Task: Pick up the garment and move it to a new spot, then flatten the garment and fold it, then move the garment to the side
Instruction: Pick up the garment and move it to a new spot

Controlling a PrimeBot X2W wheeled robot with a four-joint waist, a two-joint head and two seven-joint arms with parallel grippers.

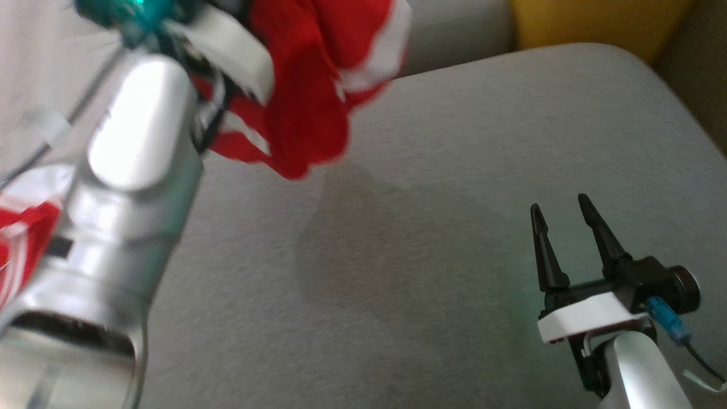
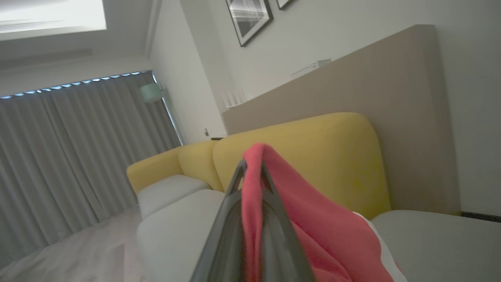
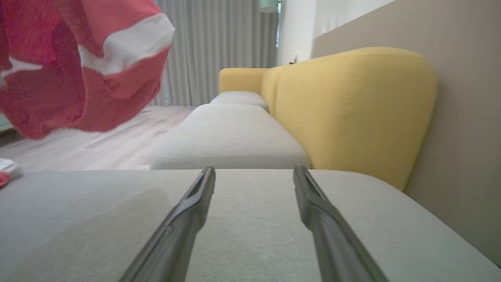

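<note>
The garment (image 1: 306,85) is red cloth with white bands, hanging bunched in the air over the grey sofa cushion (image 1: 454,170) at the upper left of the head view. My left gripper (image 2: 253,170) is shut on a fold of the garment (image 2: 313,223), which drapes over its fingers and down to the right. In the right wrist view the garment (image 3: 74,70) hangs at the upper left, above the cushion. My right gripper (image 1: 561,205) stands open low over the cushion at the lower right, nothing between its fingers (image 3: 195,203).
The yellow sofa backrest (image 3: 352,109) runs along the far side, with more grey seat cushions (image 3: 231,133) beyond. A tan wall panel (image 2: 372,78) rises behind it. Another bit of red and white cloth (image 1: 23,244) shows at the head view's left edge behind my left forearm.
</note>
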